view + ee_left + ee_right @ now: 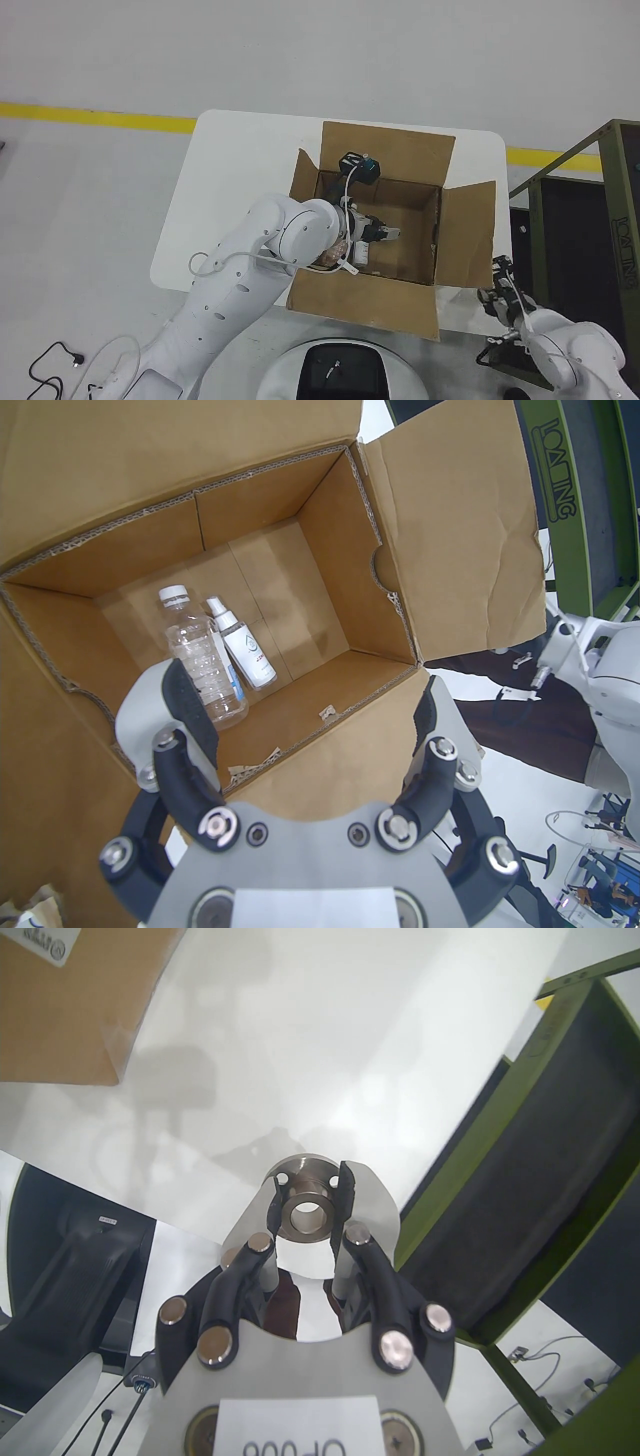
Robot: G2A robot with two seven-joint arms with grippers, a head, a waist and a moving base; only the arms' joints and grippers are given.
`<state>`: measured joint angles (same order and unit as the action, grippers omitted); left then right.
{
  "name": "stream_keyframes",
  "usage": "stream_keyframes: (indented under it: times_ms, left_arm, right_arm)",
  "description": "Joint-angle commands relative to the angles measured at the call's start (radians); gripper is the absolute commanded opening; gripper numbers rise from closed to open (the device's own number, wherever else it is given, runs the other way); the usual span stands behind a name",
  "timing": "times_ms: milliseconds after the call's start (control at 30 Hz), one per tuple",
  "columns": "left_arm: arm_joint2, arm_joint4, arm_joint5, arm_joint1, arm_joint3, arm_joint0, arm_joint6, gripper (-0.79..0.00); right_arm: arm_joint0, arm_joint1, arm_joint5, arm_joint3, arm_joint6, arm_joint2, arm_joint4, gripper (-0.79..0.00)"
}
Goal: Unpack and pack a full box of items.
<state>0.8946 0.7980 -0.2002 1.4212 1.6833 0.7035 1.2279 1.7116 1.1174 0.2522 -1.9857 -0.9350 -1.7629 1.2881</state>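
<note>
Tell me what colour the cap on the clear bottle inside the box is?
The cap is white; the left wrist view shows it best.

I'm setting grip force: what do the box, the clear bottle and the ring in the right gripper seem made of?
Box: corrugated cardboard, matte brown; fluted edges show.
Clear bottle: likely thin plastic, see-through, ribbed, white cap.
Ring in the right gripper: apparently metal, dull grey-brown sheen, machined bore.

bottle (pixel 195 650) partly behind gripper (pixel 300 687) (left), box (pixel 325 525) cropped
</note>
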Motion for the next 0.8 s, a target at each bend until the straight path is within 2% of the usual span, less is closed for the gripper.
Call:
stream_keyframes:
  times_ms: [0, 200, 367, 567, 767]
  left_arm:
    - [0.0, 0.0, 0.0, 0.0, 0.0, 0.0, 0.0, 0.0]
    - [0.0, 0.0, 0.0, 0.0, 0.0, 0.0, 0.0, 0.0]
    - [0.001, 0.001, 0.0, 0.0, 0.0, 0.003, -0.008, 0.0]
    - [0.044, 0.081, -0.002, -0.012, 0.084, 0.041, -0.086, 0.0]
    - [0.113, 0.211, -0.04, -0.03, 0.2, 0.102, -0.137, 0.0]
  right_arm:
    - [0.027, -0.002, -0.008, -0.054, 0.011, -0.07, -0.029, -0.785]
    - [0.08, -0.001, -0.02, -0.167, 0.083, -0.233, -0.169, -0.785]
    - [0.115, 0.002, -0.024, -0.263, 0.12, -0.308, -0.242, -0.785]
    - [0.131, 0.005, -0.008, -0.325, 0.179, -0.339, -0.303, -0.785]
    - [0.13, 0.004, 0.018, -0.358, 0.198, -0.301, -0.333, -0.785]
